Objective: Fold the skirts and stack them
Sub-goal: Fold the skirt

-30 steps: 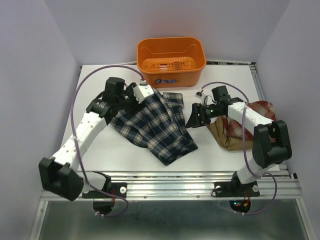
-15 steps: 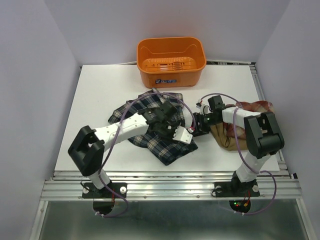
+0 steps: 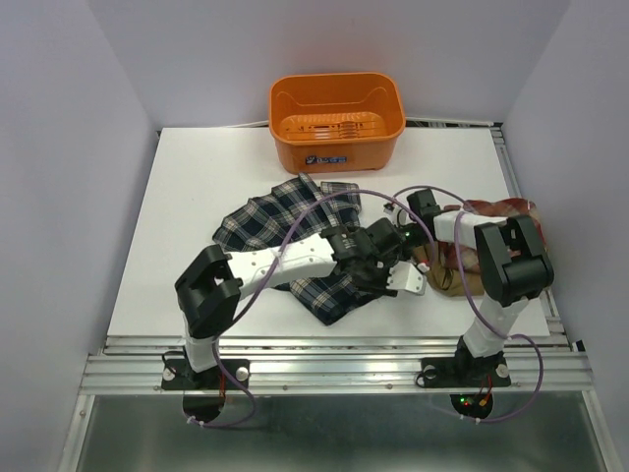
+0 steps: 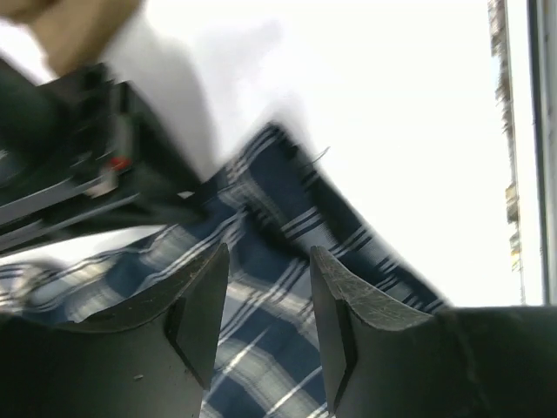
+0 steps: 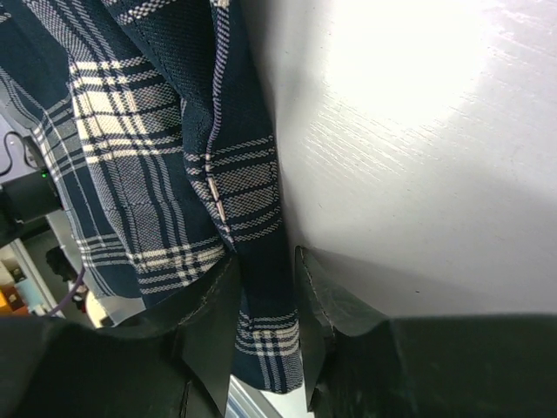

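Note:
The navy-green-white plaid skirt (image 3: 285, 231) lies rumpled mid-table. My left arm reaches across it to the right; my left gripper (image 3: 398, 267) hovers over the skirt's right edge, jaws partly apart with plaid cloth (image 4: 261, 226) showing beneath the gap (image 4: 268, 287). My right gripper (image 3: 385, 239) is low at the same edge, and its jaws (image 5: 264, 296) pinch a fold of the plaid skirt (image 5: 148, 131). The red-and-white plaid skirt (image 3: 506, 211) and the tan skirt (image 3: 447, 282) lie bunched at the right, partly hidden by the right arm.
An orange plastic basket (image 3: 339, 147) stands at the back centre. The white table (image 3: 216, 167) ends at a metal rail (image 3: 344, 346) in front. Purple cables loop over both arms. Walls close in left and right.
My left arm swung from the skirt's far left corner across to its right edge. My right gripper moved down onto the skirt's edge and closed on it.

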